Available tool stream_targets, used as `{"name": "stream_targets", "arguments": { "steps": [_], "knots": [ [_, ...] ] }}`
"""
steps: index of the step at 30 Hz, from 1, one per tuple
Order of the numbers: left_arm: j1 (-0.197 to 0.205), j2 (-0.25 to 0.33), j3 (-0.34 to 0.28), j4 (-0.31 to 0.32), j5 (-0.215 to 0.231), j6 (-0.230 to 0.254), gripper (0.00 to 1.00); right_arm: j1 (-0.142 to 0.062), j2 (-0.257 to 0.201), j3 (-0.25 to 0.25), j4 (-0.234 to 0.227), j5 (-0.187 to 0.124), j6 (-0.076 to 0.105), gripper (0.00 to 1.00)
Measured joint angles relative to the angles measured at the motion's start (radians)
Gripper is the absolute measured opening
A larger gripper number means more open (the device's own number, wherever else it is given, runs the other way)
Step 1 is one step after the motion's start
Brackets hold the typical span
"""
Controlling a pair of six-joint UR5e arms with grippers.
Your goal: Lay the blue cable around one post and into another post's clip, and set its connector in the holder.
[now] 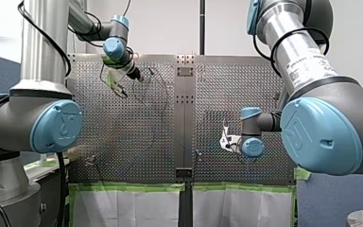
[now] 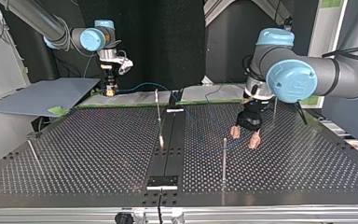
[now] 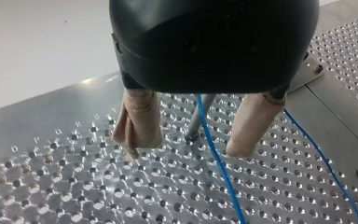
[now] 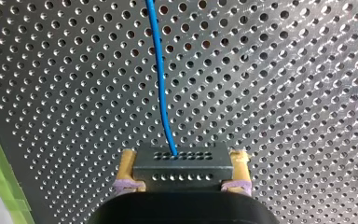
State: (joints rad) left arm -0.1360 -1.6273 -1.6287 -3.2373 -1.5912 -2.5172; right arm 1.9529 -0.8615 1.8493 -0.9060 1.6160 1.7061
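Between my left pincer's (image 3: 185, 151) wide-spread fingers (image 3: 137, 121) runs the blue cable (image 3: 216, 158), while my right pincer (image 4: 182, 170) clamps its connector (image 4: 182, 158).

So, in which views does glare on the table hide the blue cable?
Right wrist view: even light, blue cable plain to the connector in my right gripper. Left wrist view: bright glare on the table, yet the cable stands out between the fingers of my left gripper. Front view: dim, cable barely traceable.
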Motion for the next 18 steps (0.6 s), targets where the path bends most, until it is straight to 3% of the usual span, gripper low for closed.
{"name": "stream_targets", "arguments": {
  "steps": [7, 18],
  "knots": [
    [-0.007, 0.03, 0.0, -0.03, -0.034, 0.041, 1.0, 0.0, 0.0, 0.0, -0.003, -0.001, 0.004, 0.33],
    [-0.031, 0.102, 0.0, -0.076, -0.038, 0.081, 1.0, 0.001, 0.0, 0.0, -0.007, -0.002, 0.006, 0.33]
  ]
}}
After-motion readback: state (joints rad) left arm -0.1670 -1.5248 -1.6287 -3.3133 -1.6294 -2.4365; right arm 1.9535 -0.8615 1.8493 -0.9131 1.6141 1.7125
